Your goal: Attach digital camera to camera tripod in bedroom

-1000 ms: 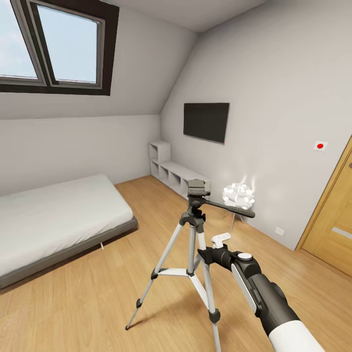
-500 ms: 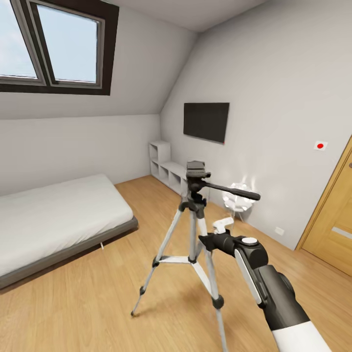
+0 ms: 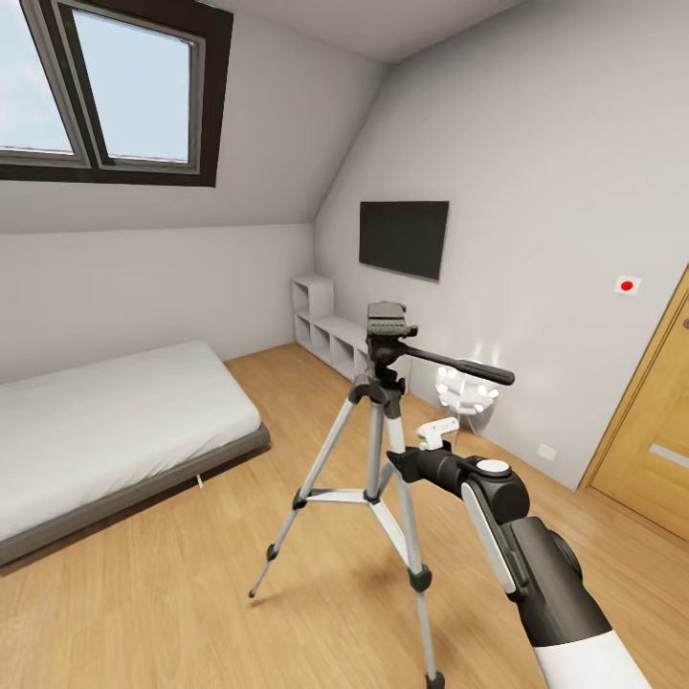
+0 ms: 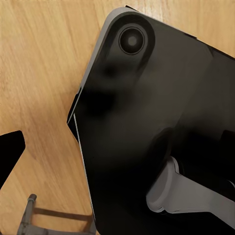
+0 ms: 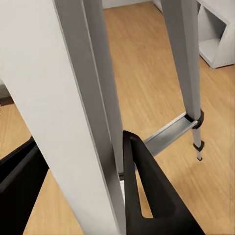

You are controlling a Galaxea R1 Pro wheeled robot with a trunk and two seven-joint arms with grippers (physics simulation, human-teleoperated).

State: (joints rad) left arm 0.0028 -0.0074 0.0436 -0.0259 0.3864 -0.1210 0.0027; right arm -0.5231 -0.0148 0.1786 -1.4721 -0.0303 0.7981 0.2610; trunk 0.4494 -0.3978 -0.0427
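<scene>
The right gripper (image 5: 81, 188) straddles a near-upright leg of the camera tripod (image 3: 383, 421); fingers (image 5: 147, 196) closed on it; floor (image 3: 191, 574) below.

Camera tripod (image 3: 383, 450) foot at frame edge

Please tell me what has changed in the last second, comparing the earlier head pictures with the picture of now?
The camera tripod has been lifted: its head stands higher against the wall, its feet have shifted, and its pan handle has swung slightly. The right gripper, with its fingers on either side of a tripod leg, rose with it. The bed, TV and shelves stayed where they were.
</scene>
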